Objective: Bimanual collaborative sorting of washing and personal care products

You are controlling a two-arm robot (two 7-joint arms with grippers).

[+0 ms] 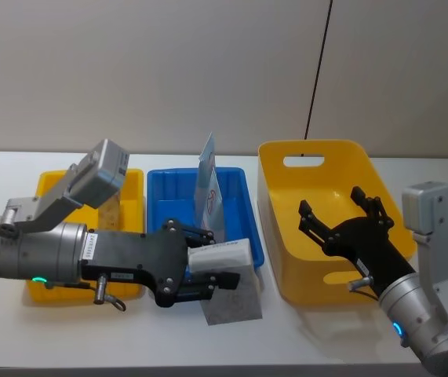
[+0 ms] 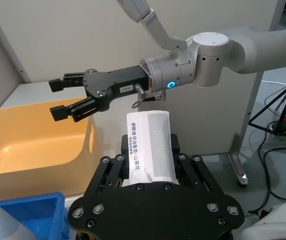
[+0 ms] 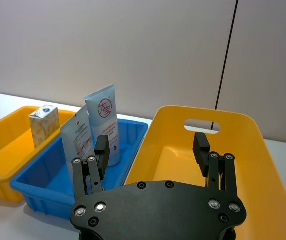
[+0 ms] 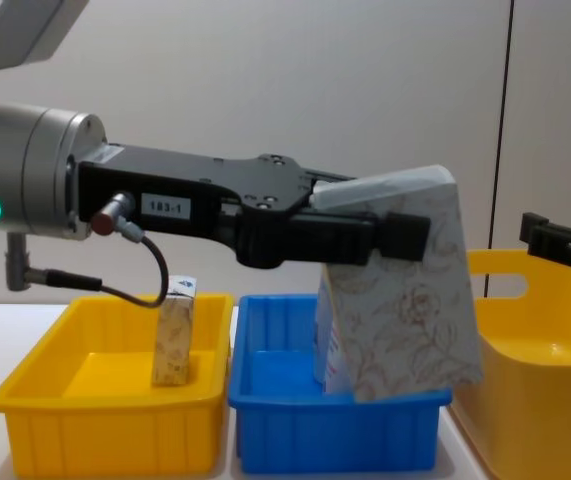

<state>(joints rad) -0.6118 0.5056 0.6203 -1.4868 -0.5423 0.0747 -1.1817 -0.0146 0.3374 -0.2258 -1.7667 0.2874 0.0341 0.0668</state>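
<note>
Left gripper (image 1: 224,259) clamps a box of soap by the blue tray (image 1: 173,200) of tubes (image 1: 208,188) — right gripper (image 1: 330,199), fingers (image 1: 370,208) spread, over the yellow bin (image 1: 318,145).

Yellow tray (image 1: 51,182), blue tray (image 1: 169,196), yellow bin (image 1: 318,182) stand abreast.

A plain, pale beige wall (image 1: 145,71) stands behind the white counter (image 1: 67,338), evenly lit. A thin dark line (image 1: 318,71) runs down the wall toward the counter's far edge. Past the counter's end lies a grey floor (image 2: 218,162), where black cables (image 2: 266,150) trail near a metal post (image 2: 237,147).
</note>
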